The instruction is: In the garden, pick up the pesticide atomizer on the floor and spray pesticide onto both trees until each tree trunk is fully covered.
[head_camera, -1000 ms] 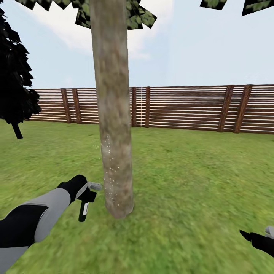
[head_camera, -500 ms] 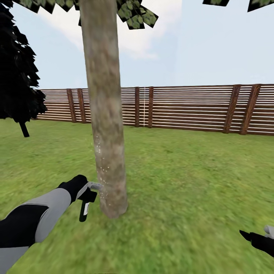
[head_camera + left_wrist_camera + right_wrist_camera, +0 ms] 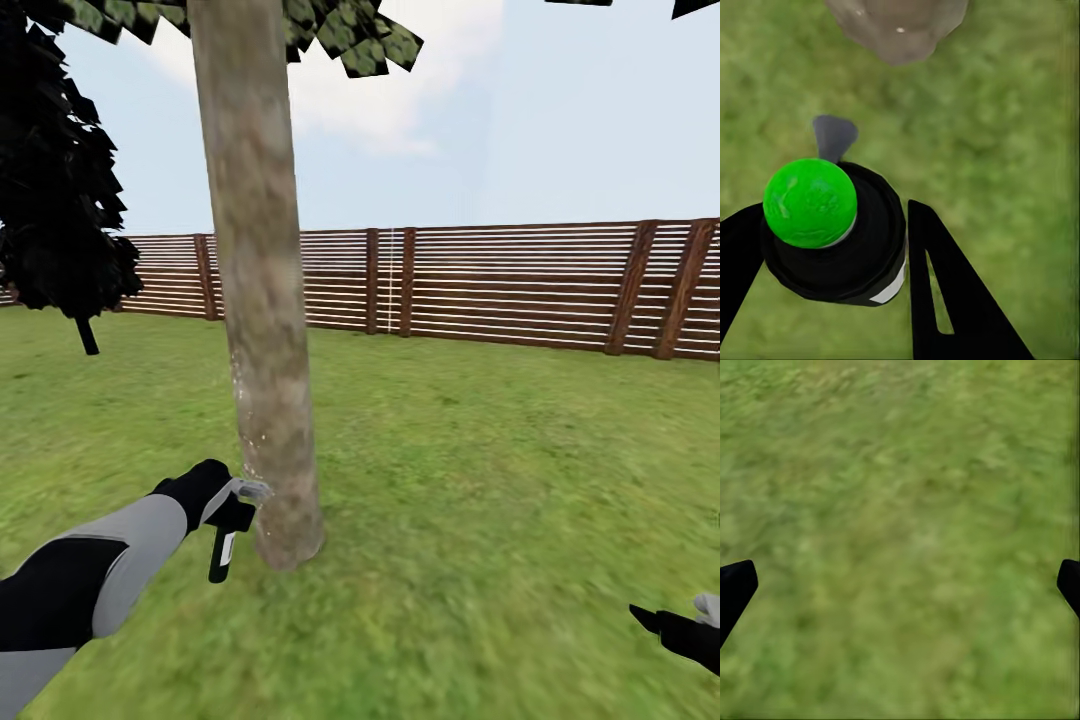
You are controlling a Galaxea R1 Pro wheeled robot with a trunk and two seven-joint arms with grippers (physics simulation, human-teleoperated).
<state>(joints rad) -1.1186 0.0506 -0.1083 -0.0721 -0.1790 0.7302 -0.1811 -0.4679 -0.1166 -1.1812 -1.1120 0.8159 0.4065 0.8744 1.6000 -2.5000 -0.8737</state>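
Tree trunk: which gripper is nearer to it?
Left. The left gripper holds the sprayer right beside the trunk near its base; the right gripper hangs far off over grass.

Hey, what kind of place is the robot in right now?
Most likely a fenced garden: a green lawn, a brown slatted wooden fence behind it, and a tall tree trunk close by under open sky.

A tree trunk point(image 3: 262, 330) rises from the lawn point(image 3: 480, 470), with the fence point(image 3: 500, 285) running behind it. Just left of the trunk's base, the left tool point(image 3: 232, 505) holds the sprayer point(image 3: 224, 535), its nozzle nearly touching the trunk. A second tree point(image 3: 60, 200) stands farther left, before the fence. The right tool point(image 3: 690, 625) hangs well right of the trunk.
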